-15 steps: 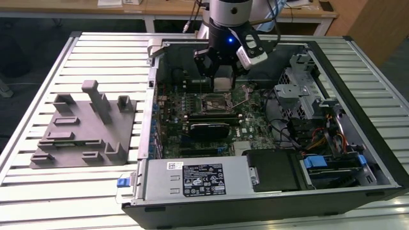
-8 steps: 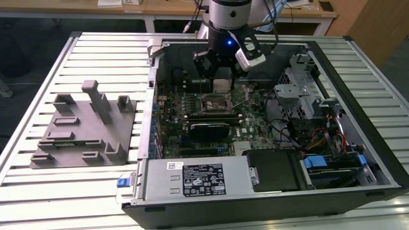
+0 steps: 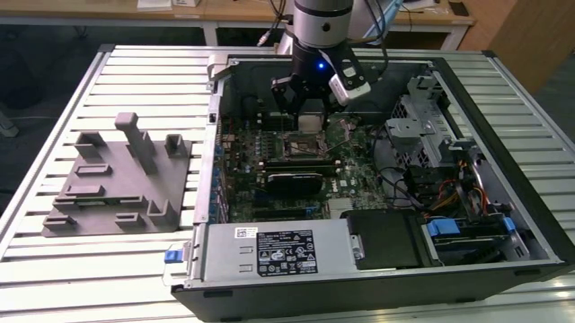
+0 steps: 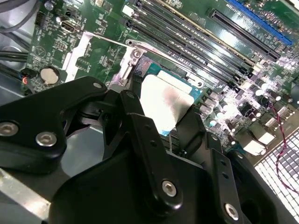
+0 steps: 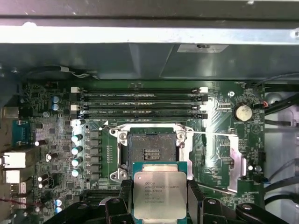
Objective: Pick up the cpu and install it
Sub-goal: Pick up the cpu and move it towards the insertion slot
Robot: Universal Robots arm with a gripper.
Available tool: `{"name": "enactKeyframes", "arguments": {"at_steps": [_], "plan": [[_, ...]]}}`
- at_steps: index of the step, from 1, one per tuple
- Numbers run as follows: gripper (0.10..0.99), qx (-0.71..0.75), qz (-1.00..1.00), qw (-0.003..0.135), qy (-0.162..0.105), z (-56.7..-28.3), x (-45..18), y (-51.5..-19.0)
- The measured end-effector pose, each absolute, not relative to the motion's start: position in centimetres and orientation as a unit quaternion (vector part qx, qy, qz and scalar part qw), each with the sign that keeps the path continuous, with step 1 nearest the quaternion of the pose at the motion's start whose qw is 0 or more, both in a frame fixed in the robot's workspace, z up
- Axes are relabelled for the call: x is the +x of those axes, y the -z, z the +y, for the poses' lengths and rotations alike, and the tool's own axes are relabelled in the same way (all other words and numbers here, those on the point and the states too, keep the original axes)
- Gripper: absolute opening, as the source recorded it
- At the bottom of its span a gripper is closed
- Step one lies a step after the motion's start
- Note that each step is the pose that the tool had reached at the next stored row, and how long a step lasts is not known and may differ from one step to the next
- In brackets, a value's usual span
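the cpu (image 5: 156, 193) is clenched in my pincer (image 5: 157, 201). its pale metal lid faces the camera in the first wrist view, and one black finger (image 5: 195, 201) presses on each of two opposite edges. in the second wrist view the cpu (image 4: 166, 103) sits tilted between those fingers (image 4: 140, 135), held off the board and not seated.

just beside it the socket (image 5: 152, 148) lies bare and open, ringed by its silver metal frame (image 5: 184, 140). a thin wire lever (image 5: 210, 133) stretches across near the frame. beyond the socket run four dark memory slots (image 5: 140, 103), side by side. a round coin cell (image 5: 242, 112) is set off to one side of them, well apart from the cpu.

in the exterior view my pincer (image 3: 310, 124) hangs inside the open computer case (image 3: 449, 67), with the cpu just at twelve o'clock of the socket (image 3: 301, 143) on the green motherboard (image 3: 256, 145). a black finned module (image 3: 292, 182) lies at six o'clock of the socket. further toward six o'clock sits the grey power supply (image 3: 279, 249), against the case's near wall. at nine o'clock of the case, well apart from it, a grey fixture (image 3: 117, 182) rests on the slatted desk (image 3: 90, 269).
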State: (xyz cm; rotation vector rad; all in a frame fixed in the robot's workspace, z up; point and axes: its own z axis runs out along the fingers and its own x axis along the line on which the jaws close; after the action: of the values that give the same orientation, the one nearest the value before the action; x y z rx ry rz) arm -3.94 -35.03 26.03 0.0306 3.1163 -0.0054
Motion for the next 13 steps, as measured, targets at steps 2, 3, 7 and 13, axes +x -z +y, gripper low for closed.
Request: {"name": "enactKeyframes", "arguments": {"at_steps": [2, 3, 7, 13], "plan": [[0.541, 0.010, 1.000, 0.011, 0.002, -35.0, -3.9, -25.7], [0.541, 0.009, 1.000, 0.011, 0.002, -35.0, -3.9, -25.5], [0.541, 0.000, 1.000, 0.011, 0.002, -34.9, -3.9, -25.0], [0.541, -0.009, 1.000, 0.011, 0.002, -34.9, -3.9, -24.5]]}}
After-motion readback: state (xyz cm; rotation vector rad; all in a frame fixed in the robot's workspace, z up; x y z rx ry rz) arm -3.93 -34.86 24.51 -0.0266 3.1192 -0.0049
